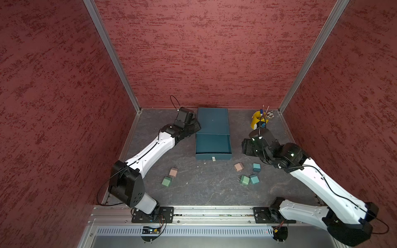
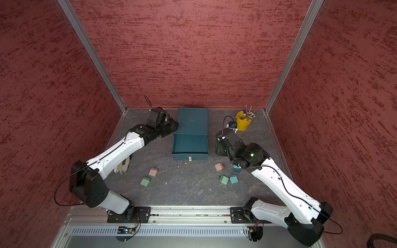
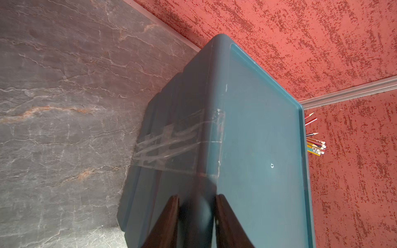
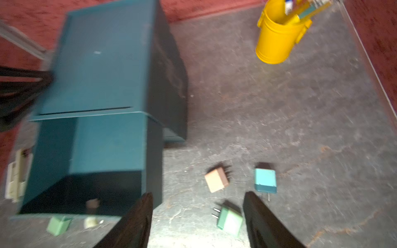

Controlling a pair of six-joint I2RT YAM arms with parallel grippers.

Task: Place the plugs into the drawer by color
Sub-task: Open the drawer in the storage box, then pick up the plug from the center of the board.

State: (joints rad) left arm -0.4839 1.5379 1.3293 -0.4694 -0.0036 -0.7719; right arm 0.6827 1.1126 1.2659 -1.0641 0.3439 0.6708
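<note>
Up close, the left claw (image 3: 196,196) is narrow, clamped over the top side edge of the chest (image 3: 257,128); only its wrist view shows the clear tape (image 3: 171,141) down that side. Meanwhile the right claw (image 4: 198,194) gapes wide, holding nothing, beside the open drawer (image 4: 107,146), with a green plug (image 4: 229,221) between its fingers in its wrist view. Both top views show all six plugs (image 1: 173,172) on the worktop (image 1: 204,189) before the chest, while the right wrist view catches four.
</note>
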